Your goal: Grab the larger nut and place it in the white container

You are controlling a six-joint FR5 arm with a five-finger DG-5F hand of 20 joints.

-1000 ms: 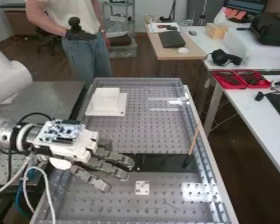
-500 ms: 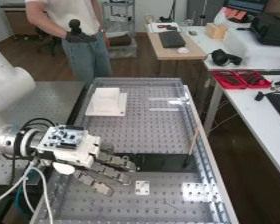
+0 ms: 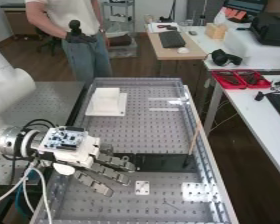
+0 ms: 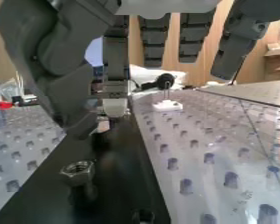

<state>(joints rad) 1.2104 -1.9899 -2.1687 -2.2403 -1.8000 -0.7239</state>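
In the high view the hand is over the left part of the black strip on the perforated bench, its fingers extended and spread. The wrist view gives the hand with long, mostly straight fingers and a thumb hanging above the strip. Below the thumb a metal hex nut is on the black surface, apart from the hand. Its size against any other nut I cannot tell. The white container, a block shape on a white base, stands at the bench's far left.
A thin wooden stick leans by the bench's right rail. A small white plate with holes lies just near of the strip. Red trays are on the side table. Loose cables hang under the arm.
Over the past second the hand has lowered slightly, its fingers staying extended. In the last half second it has barely moved.
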